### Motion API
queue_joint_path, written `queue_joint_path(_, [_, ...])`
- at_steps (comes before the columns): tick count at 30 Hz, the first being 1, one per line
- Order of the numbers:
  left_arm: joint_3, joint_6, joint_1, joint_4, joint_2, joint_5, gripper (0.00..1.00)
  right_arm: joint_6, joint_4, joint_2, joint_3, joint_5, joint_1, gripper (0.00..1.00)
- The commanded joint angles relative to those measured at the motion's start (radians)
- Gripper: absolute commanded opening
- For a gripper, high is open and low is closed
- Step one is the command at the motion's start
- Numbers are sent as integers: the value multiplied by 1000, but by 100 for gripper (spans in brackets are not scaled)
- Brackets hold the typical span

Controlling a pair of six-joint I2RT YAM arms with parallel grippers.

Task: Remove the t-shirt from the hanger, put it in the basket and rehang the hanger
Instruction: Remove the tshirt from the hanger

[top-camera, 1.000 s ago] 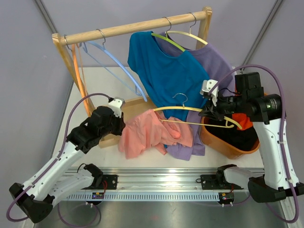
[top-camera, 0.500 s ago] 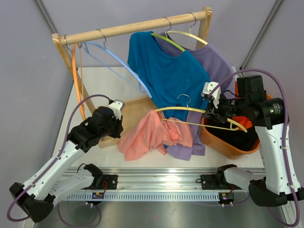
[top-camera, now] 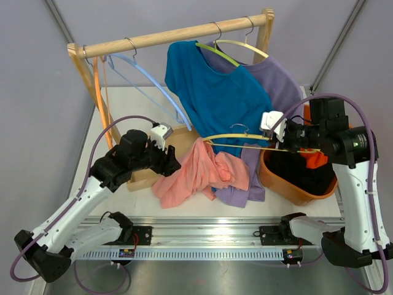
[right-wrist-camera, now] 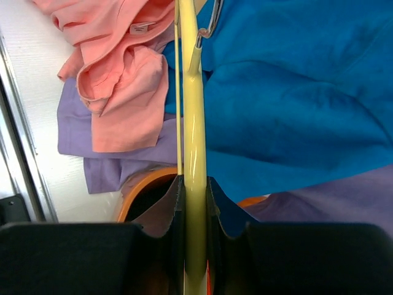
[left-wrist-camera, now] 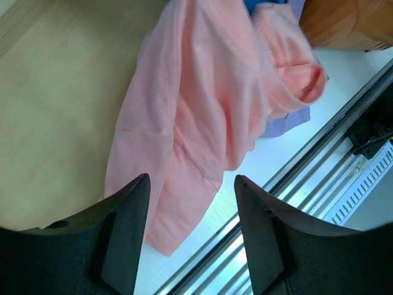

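Three shirts counted: pink shirt [top-camera: 196, 172], blue shirt [top-camera: 212, 92], purple shirt [top-camera: 279, 83]. Five hangers counted: orange hanger [top-camera: 98, 92], blue hanger [top-camera: 158, 86], green hanger [top-camera: 218, 54], cream hanger [top-camera: 245, 44] at 12 o'clock, yellow hanger [right-wrist-camera: 191, 123] at 3 o'clock. One rack [top-camera: 172, 35], one basket [top-camera: 288, 190].

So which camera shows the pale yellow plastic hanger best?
Top external: the pale yellow plastic hanger shows its full span and hook. Right wrist sees it edge-on, clamped in the right tool. Left wrist misses it.
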Motion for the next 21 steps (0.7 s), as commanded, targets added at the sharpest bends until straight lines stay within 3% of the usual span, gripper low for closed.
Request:
queue_joint_path(1, [38,30,-9,93,-22,69,61,-71,-245,-44,82,-45,4,0])
queue_joint_path(8, [-7,38,-15,170,-99,61,64,36,-97,-116,127,23,4,0])
queue_joint_path(14, [10,96,-23,219,-131,138,67,173,-90,-101,106,-122,4,0])
queue_joint_path(18, [42,136,-25,185,-153,124,71,292,55,-101,96,-81,4,0])
queue_joint_path(21, [45,138,-25,184,-182,138,72,367,57,-61,93,-79,4,0])
